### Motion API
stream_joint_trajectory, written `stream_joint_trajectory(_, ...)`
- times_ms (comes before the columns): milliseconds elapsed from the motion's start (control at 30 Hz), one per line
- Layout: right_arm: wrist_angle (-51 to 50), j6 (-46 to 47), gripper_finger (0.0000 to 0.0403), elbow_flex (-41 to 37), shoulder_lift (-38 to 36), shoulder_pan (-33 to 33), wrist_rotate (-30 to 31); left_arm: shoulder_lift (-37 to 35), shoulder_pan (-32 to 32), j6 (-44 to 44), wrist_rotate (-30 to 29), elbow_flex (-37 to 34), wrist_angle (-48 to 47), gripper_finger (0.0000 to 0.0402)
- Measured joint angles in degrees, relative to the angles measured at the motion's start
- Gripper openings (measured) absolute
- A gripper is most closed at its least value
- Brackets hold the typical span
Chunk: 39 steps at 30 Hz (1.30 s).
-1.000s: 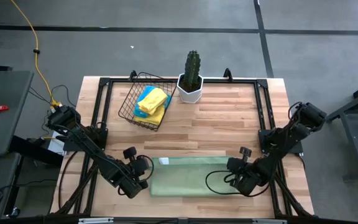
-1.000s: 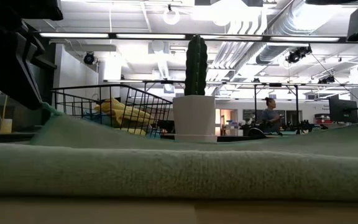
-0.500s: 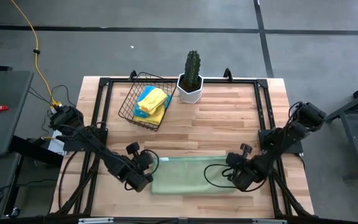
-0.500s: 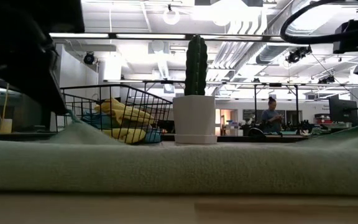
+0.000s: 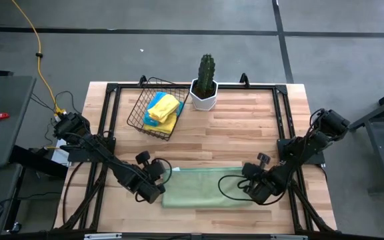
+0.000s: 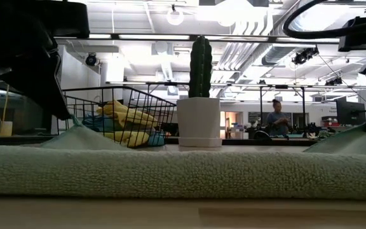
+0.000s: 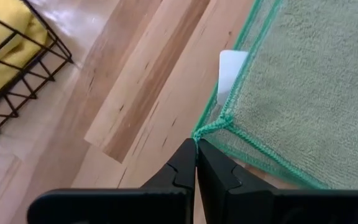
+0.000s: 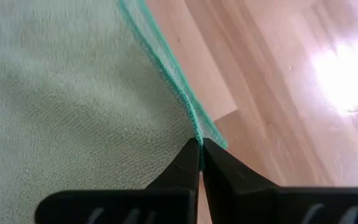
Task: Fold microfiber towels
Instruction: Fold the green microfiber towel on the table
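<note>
Low in the overhead frame, a pale green towel [image 5: 205, 187] lies flat along the table's near edge, its long axis running left to right between the two arms. The left gripper [image 5: 157, 179] has its jaws pressed together on the towel's upper-left corner; the wrist camera shows the green-stitched hem [image 7: 209, 127] pinched at the fingertips, beside a white tag [image 7: 229, 73]. The right gripper [image 5: 253, 181] pinches the opposite corner the same way, hem [image 8: 191, 118] meeting its closed tips. Each arm is nearest its own end, so the cloth spans them, and any fold would likely carry these corners across the short side.

Nothing stands between the grippers. Higher in the frame, well apart from the towel, a wire basket [image 5: 139, 113] holds yellow and blue towels [image 5: 163, 110], and a potted cactus [image 5: 206, 80] stands just right of it. Bare table [image 5: 245, 133] separates them from the work.
</note>
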Motion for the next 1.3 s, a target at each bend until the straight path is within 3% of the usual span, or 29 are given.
stream_joint_trajectory(633, -0.8, 2.1, 0.0000, 0.0, 0.0, 0.0, -0.5, 4.7, 0.0, -5.3, 0.1, 0.0, -3.8, 0.0000)
stream_joint_trajectory(1133, -0.2, 1.5, 0.0001, -0.1, 0.0, 0.0, -0.2, 4.7, 0.0, -2.8, 0.6, 0.0, -4.2, 0.0013)
stream_joint_trajectory(1300, 0.0, 1.5, 0.0035, -0.1, 0.0, 0.0, -0.2, 4.7, 0.0, -2.3, 1.1, 0.0, -4.3, 0.0039)
